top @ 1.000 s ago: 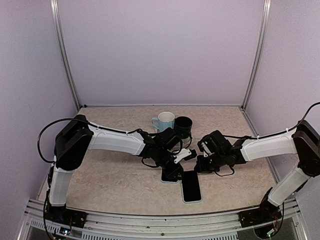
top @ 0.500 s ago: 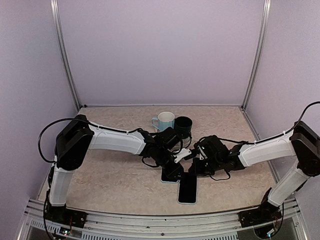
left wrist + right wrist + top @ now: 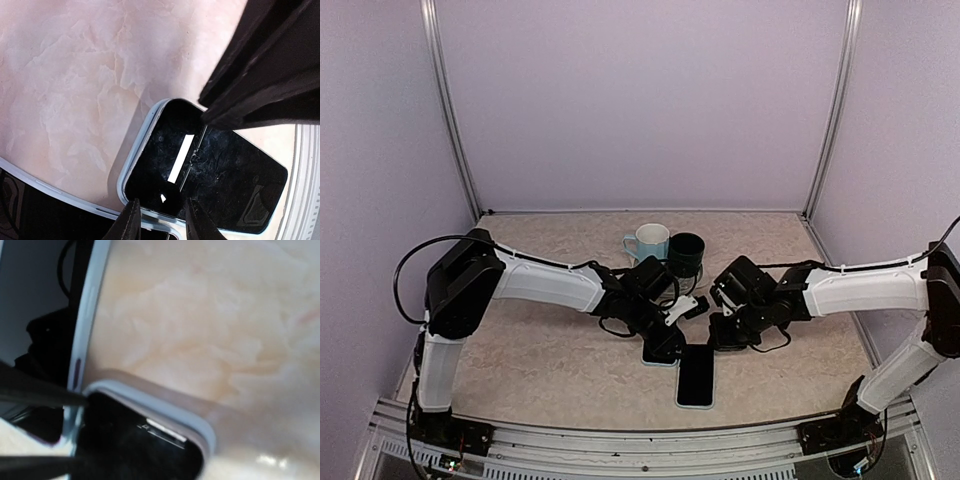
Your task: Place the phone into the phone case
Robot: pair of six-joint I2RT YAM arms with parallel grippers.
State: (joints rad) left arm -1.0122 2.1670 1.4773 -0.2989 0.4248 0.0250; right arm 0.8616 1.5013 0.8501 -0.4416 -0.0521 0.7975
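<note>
Phone case (image 3: 657, 358), pale-blue rim with dark inside, pinched at its edge by narrow left gripper (image 3: 666, 344); right gripper (image 3: 718, 338) just eased slightly apart, nothing held; flat black glass-faced phone (image 3: 696, 377) shifted closer, lying on marbled beige bench (image 3: 550, 345) just beside case; insertion not yet done.

plain lilac back wall (image 3: 640, 100), matching side walls (image 3: 370, 200), closing desk (image 3: 520, 370) on three sides. two aluminium posts (image 3: 451, 110) in rear corners. desk top beige, marble-patterned. metal rail (image 3: 620, 445) along near edge. even soft light, faint shadows.
</note>
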